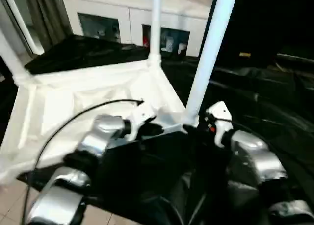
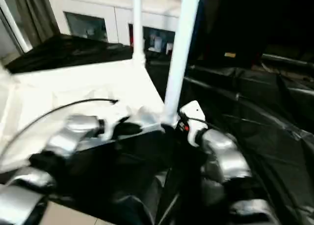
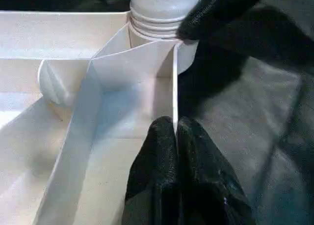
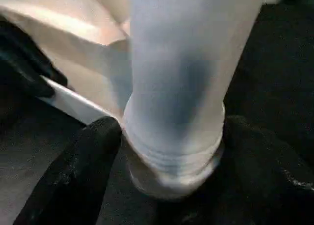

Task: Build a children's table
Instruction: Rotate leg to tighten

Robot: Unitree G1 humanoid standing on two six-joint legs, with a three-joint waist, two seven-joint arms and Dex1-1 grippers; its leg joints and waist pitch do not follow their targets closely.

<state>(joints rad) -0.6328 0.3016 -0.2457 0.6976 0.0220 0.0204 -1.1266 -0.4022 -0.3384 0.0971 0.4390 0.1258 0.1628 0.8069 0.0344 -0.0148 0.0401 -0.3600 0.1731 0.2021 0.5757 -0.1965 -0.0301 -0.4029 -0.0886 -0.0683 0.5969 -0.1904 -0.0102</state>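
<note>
The white tabletop lies upside down on black sheeting, its ribs facing up. Three white legs stand in corner sockets: a far one, a left one and a near right one. My left gripper is shut on the tabletop's thin rim wall, close to the near right corner. My right gripper holds that corner's leg at its base, a black finger pressing on each side. In the left wrist view, a right fingertip touches the leg's ringed base.
A white glass-doored cabinet stands behind the work. Black sheeting covers the surface to the right and front. A black cable arcs over the tabletop to my left wrist. Tiled floor shows at the lower left.
</note>
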